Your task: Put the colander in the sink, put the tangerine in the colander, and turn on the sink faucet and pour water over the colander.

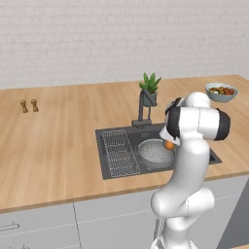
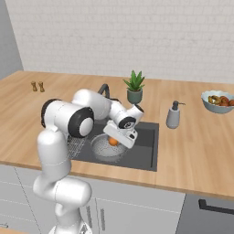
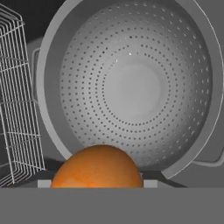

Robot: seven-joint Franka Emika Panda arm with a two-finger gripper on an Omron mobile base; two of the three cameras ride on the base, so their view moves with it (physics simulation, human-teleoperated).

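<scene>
One relation governs the coming move: the tangerine (image 3: 98, 167) sits between the fingers of the claw (image 2: 118, 138), and the colander (image 3: 131, 85) lies directly below and ahead of it along the claw's line of sight.

Claw state: partly spread and pinching the tangerine; the fruit shows at the claw's tip in the hand view and as an orange spot under the hand in both base views.

Colander position: resting in the sink (image 1: 109, 168), beside the wire rack (image 1: 118, 153), which occupies the basin's left part. Its bowl holds nothing yet. In the hand view the fruit hangs over the near rim rather than the bowl's centre.

Judgement: the first step appears done, and the second is in hand. A short advance toward the bowl's centre before release would be prudent, since a drop from the rim side could roll off the sloped wall.

Sink faucet (image 1: 141, 108): upright behind the basin, beside the potted plant (image 1: 150, 89); no water visible. The colander has no long axis, so approach direction is free.
</scene>
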